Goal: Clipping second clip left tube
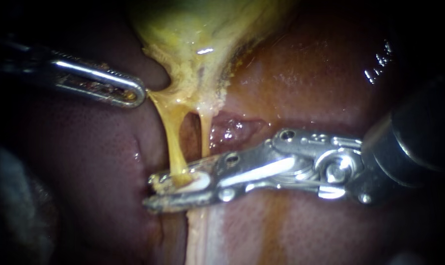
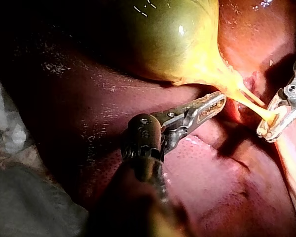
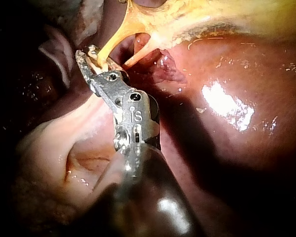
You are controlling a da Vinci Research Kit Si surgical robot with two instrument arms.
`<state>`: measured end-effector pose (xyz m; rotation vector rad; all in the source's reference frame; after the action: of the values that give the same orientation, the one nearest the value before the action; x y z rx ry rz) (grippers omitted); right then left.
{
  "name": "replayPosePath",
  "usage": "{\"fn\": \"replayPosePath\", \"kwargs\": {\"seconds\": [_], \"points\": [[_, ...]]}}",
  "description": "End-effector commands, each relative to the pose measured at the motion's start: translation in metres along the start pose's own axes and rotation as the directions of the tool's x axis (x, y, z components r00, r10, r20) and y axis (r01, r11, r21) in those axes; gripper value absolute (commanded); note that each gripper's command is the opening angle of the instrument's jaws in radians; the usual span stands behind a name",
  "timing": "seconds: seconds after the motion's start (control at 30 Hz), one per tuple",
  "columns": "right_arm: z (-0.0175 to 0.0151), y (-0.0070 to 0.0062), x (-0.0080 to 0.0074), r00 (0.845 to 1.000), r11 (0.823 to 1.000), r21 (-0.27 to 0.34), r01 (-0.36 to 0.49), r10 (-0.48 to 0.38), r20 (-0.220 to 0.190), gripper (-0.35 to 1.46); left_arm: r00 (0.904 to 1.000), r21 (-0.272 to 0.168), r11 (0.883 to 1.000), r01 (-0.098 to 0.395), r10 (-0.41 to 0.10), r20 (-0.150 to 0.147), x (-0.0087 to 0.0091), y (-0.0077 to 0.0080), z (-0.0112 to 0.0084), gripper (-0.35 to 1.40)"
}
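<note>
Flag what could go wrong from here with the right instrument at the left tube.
1. The left tube looks thin and stretched between the gallbladder and the right instrument, whose open jaws straddle it. A sideways tug might tear it.
2. The thinner tube runs close beside it, so closing could catch it too.
3. The lower jaw sits close over the liver and its tip may dig in.

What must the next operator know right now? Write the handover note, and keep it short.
Left instrument: tip at the neck of the gallbladder, both tubes taut.
Right instrument: jaws open, astride the left tube; right tube lies outside them.
Done: jaws placed around the left tube.
Left: the clipping itself. Probably shut the jaws on the tube, then open and back off.
</note>
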<state>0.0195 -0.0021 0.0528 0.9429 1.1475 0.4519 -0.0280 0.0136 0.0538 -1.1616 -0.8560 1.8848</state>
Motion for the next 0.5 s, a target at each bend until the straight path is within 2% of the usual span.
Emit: {"fn": "replayPosePath", "kwargs": {"seconds": [0.03,0.5], "points": [[-0.0002,0.0,-0.0001,1.0,1.0,0.002,0.003,-0.003,0.002,-0.35,1.0,0.0,1.0,0.0,0.0,0.0,0.0,-0.0001,0.0,-0.35],[-0.0005,0.0003,-0.0006,1.0,1.0,0.022,-0.004,0.003,0.014,-0.35,1.0,0.0,1.0,0.0,0.0,0.0,0.0,-0.0001,0.0,-0.35]]}}
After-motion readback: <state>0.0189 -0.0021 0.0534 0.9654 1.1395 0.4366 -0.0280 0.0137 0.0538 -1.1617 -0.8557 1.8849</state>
